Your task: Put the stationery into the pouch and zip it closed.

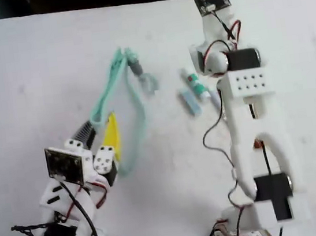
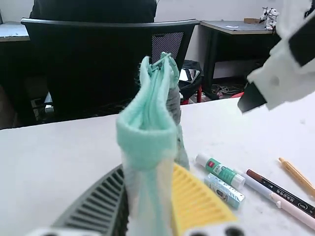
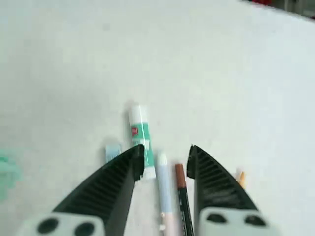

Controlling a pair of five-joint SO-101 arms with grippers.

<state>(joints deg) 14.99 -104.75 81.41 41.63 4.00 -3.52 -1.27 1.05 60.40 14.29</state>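
My left gripper (image 2: 147,199) is shut on the lower edge of the mint-green pouch (image 2: 150,132), pinched between a grey and a yellow finger. The pouch (image 1: 121,94) stretches from that gripper toward the table's middle, its mouth partly agape. My right gripper (image 3: 166,153) hangs open just above the stationery, its black fingers straddling a white-blue pen (image 3: 164,189) and a brown pen (image 3: 182,194). A green-and-white glue stick (image 3: 140,130), a small pale-blue tube (image 3: 112,151) and an orange pen (image 3: 240,178) lie beside them. The glue stick (image 1: 194,83) and tube (image 1: 189,101) sit between pouch and right arm (image 1: 241,84).
The white table (image 1: 34,64) is bare on the far left and far right. A black cable (image 1: 215,131) trails by the right arm. Beyond the table's far edge stands a black chair (image 2: 98,54) and a desk.
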